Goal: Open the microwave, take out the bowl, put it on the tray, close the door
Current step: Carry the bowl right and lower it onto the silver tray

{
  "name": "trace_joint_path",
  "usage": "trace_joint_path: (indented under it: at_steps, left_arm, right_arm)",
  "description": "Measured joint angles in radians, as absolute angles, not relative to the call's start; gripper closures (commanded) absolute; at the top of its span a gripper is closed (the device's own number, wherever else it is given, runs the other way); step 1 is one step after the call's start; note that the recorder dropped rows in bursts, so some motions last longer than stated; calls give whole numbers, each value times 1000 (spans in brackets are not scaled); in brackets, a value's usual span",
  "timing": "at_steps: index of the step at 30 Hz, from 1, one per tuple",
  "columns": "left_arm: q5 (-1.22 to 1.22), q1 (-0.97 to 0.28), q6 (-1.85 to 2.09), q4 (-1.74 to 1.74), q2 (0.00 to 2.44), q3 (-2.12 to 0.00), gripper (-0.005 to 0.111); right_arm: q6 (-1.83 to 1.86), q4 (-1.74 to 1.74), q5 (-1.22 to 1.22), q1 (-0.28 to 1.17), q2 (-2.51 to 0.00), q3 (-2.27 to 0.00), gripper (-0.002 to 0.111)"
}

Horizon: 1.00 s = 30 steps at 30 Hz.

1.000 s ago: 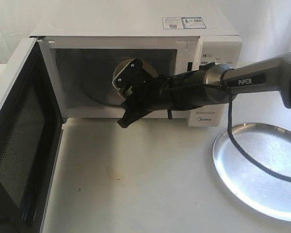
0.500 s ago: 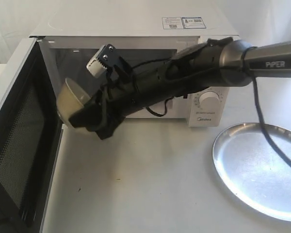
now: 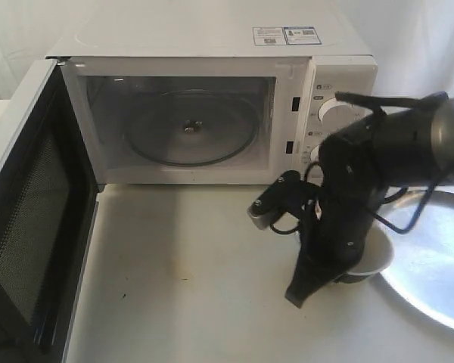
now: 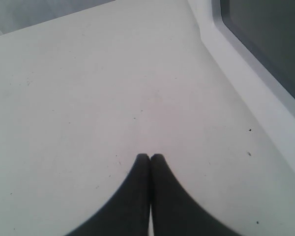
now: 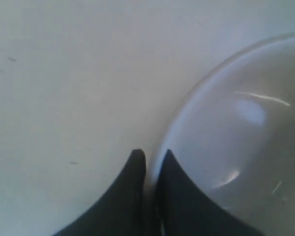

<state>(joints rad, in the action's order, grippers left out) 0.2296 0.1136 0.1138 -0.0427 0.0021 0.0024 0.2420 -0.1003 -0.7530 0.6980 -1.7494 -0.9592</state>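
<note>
The white microwave (image 3: 212, 45) stands with its door (image 3: 30, 227) swung wide to the left; the glass turntable (image 3: 185, 128) inside carries nothing. My right gripper (image 3: 318, 276) is shut on the rim of the cream-white bowl (image 3: 372, 261), low at the left edge of the silver tray (image 3: 431, 280). In the right wrist view the fingertips (image 5: 137, 160) pinch the bowl (image 5: 236, 137) at its rim, one inside and one outside. My left gripper (image 4: 150, 156) is shut and holds nothing, above the white table beside the door's frame (image 4: 246, 93); it is out of the exterior view.
The open door reaches forward along the table's left side. The right arm (image 3: 408, 144) crosses in front of the microwave's knob panel (image 3: 337, 113). A black cable (image 3: 408, 215) loops from the arm over the tray.
The right arm has carried the bowl out of the microwave, first to the left of the opening, then right and down to the tray's left edge. The door has not moved.
</note>
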Motion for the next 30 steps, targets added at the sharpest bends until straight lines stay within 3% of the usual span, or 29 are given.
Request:
trace_joint_path:
  at_steps: [4,10,15,30]
  left_arm:
    - [230,114,114,-43,2,2,107]
    - [230,114,114,-43,2,2,107]
    - [230,114,114,-43,2,2,107]
    - [230,114,114,-43,2,2,107]
  right_arm:
    - [-18,-292,-686,696,-1719,-895,108]
    - [-128,-337,-642,696,-1563,-864,108]
    - [-349,-513,-745,696,-1417,-851,108]
    - [-840,-915,-733,693,-1675,-748,108]
